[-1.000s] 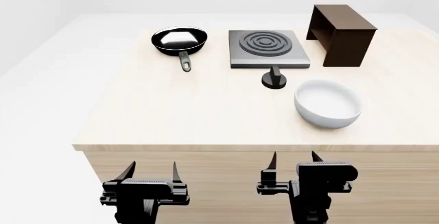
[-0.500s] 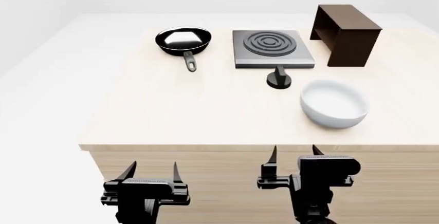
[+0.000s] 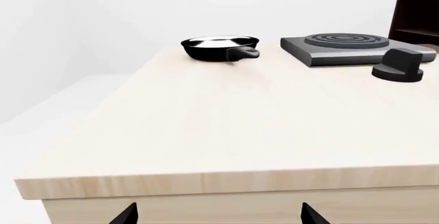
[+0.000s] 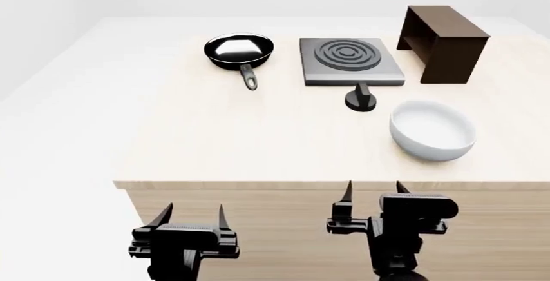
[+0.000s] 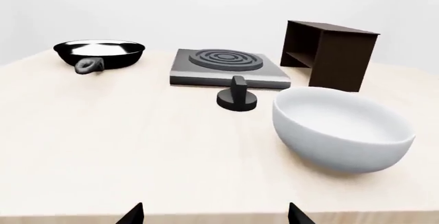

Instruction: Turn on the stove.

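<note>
Black left gripper (image 4: pixel 190 215) & black right gripper (image 4: pixel 373 194): both jaws apart, holding nothing, below front edge of pale wooden table (image 4: pixel 257 139). White round bowl (image 4: pixel 432 130) nearest right gripper; small black ridged knob (image 4: pixel 361 98) beyond it, just before flat grey square hotplate w/ ring burner (image 4: pixel 351 60).

Light wooden desk (image 4: pixel 257 145), black frying pan (image 4: pixel 239 51) at its far side with its handle pointing toward the near edge, white bowl (image 4: pixel 432 130) upright nearer the front right, dark brown box-like shelf (image 4: pixel 444 35) at the far right, well apart from the pan
</note>
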You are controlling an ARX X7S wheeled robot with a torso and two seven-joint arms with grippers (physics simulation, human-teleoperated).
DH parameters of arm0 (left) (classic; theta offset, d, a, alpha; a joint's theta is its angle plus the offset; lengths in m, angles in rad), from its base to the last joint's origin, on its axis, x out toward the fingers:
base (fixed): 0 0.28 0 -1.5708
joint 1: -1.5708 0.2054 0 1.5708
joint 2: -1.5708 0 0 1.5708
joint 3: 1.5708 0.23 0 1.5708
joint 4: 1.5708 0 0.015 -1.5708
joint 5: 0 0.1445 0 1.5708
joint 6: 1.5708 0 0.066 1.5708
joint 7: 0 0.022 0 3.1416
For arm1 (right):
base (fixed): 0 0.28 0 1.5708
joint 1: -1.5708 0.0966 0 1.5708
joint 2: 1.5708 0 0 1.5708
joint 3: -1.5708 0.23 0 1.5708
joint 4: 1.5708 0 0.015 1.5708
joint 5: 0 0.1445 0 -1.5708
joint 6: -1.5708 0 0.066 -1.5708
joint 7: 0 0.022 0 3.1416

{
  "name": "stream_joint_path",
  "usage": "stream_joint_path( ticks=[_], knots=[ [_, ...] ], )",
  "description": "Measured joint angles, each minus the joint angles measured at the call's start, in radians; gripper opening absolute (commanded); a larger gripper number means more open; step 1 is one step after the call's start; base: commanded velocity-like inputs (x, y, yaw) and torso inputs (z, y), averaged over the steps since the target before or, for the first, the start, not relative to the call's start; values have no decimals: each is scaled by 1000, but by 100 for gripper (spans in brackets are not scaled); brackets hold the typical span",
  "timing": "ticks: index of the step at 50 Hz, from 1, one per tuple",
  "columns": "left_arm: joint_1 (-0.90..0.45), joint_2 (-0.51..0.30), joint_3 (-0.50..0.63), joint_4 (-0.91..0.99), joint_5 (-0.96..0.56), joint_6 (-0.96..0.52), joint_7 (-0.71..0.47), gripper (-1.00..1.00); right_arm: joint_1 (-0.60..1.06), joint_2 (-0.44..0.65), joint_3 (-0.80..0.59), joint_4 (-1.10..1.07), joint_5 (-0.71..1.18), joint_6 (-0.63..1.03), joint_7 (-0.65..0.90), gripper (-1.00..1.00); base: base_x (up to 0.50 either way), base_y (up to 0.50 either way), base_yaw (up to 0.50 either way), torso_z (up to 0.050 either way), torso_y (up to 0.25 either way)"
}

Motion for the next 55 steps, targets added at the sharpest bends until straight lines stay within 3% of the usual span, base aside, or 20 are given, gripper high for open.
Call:
stream_joint_path(
  ticks=[55],
  knots=[
    [-4,-16,19,1,-16,4,-17,100,72,42,-17,-142,27,189,45,100,0,0,0,0,0]
  ],
)
